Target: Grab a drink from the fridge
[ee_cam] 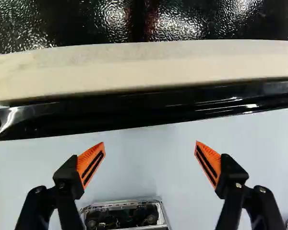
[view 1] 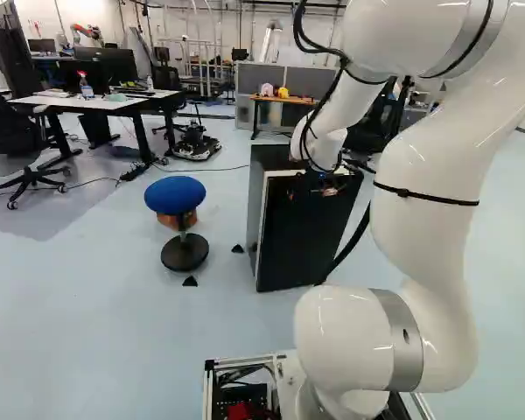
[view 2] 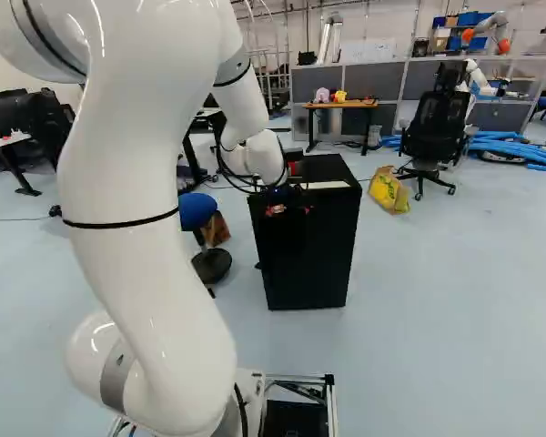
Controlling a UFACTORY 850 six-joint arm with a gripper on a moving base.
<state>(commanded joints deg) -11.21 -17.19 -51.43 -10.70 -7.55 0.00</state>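
Gripper [ee_cam: 150, 142] found wide open, holding nothing, just off the glossy door edge [ee_cam: 182, 103] of the fridge [view 2: 328, 169]. No drink is visible; presumably it is inside. Opening the door is judged the step in hand. Recommended: square the fingers to that edge, seat one pad at the pale strip [ee_cam: 134, 72], then draw back slowly in an arc, lest the pad slip.

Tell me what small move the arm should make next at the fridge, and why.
I'd probably ease the jaws toward the black edge of the fridge: they stand open and empty, and that edge lies ahead of them, ungripped.
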